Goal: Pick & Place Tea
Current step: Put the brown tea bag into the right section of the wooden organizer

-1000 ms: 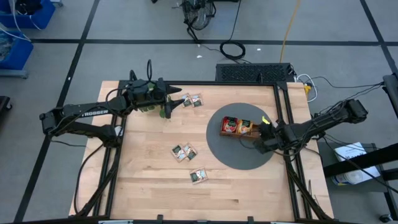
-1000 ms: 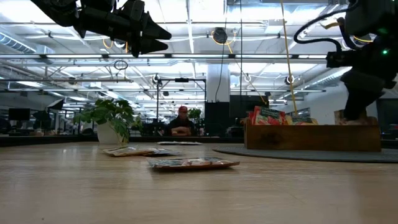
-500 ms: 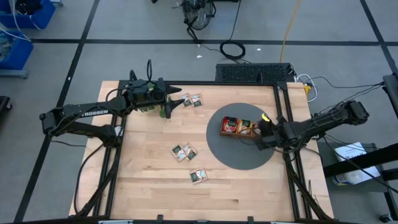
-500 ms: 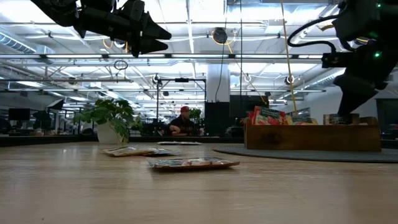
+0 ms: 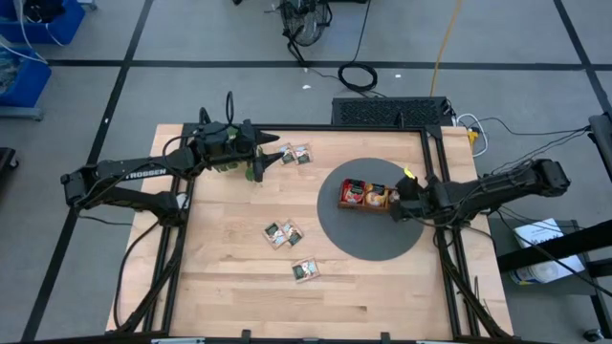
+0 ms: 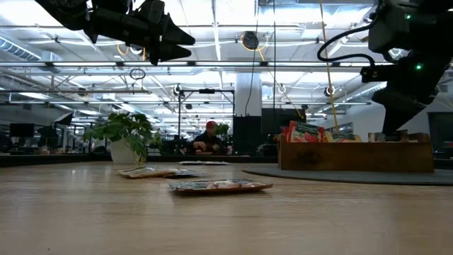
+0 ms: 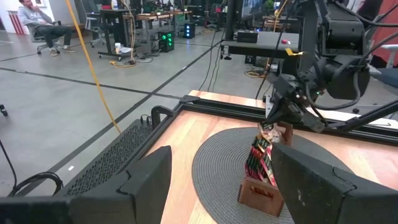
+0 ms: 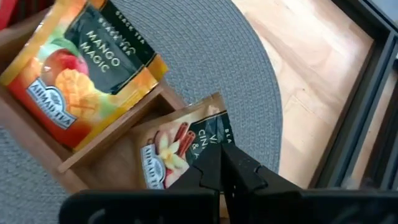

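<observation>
A brown wooden tray [image 5: 356, 205] stands on a round grey mat [image 5: 368, 239] at the table's right. It holds upright tea sachets, a red one [image 5: 355, 192] and an orange-yellow one [image 8: 81, 68]. My right gripper [image 8: 222, 155] hovers over the tray's right end, shut on a pale tea sachet [image 8: 180, 146]. Loose sachets lie on the wood at the far side [image 5: 297, 153], at the middle [image 5: 283, 232] and nearer the front [image 5: 306, 270]. My left gripper [image 5: 271, 153] hangs open in the air at the far left, with nothing between its fingers. My right gripper pinches the pale sachet's upper edge [image 8: 210, 135] between its two shut fingers. The fingers slant down from above and from the table's right. The sachet sits tilted, with its lower part [image 8: 158, 168] inside the tray's right end compartment.
A small leafy plant [image 6: 127, 134] in a white pot stands at the far left, below my left arm. Black frame rails [image 5: 432, 162] border the table close to the mat's right side. Open wood lies between the loose sachets and the front edge.
My right gripper, still shut on the sachet, has moved a little toward the table's far edge, along the mat, and now stands over the tray's right end. My left arm has kept still.
</observation>
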Action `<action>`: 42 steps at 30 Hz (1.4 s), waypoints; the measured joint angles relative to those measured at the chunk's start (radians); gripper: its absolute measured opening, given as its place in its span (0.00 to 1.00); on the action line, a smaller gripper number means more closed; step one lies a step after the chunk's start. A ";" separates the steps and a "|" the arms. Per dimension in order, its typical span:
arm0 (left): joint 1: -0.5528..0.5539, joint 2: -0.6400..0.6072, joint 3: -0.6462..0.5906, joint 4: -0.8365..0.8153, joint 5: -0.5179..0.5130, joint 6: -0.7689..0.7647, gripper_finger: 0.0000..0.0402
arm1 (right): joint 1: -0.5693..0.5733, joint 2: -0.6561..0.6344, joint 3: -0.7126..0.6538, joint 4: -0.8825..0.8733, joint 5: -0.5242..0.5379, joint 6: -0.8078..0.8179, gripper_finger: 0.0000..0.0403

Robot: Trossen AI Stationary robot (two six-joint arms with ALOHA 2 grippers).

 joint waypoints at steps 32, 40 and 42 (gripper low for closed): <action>0.000 0.000 0.000 0.000 0.000 0.000 0.67 | 0.067 -0.067 -0.103 1.097 -0.380 -0.739 0.03; 0.000 0.000 0.000 0.000 0.000 0.000 0.67 | 0.067 -0.057 -0.171 1.249 -0.405 -0.797 0.25; 0.000 0.000 0.000 0.000 0.000 0.000 0.67 | 0.067 -0.067 -0.173 1.258 -0.417 -0.819 0.30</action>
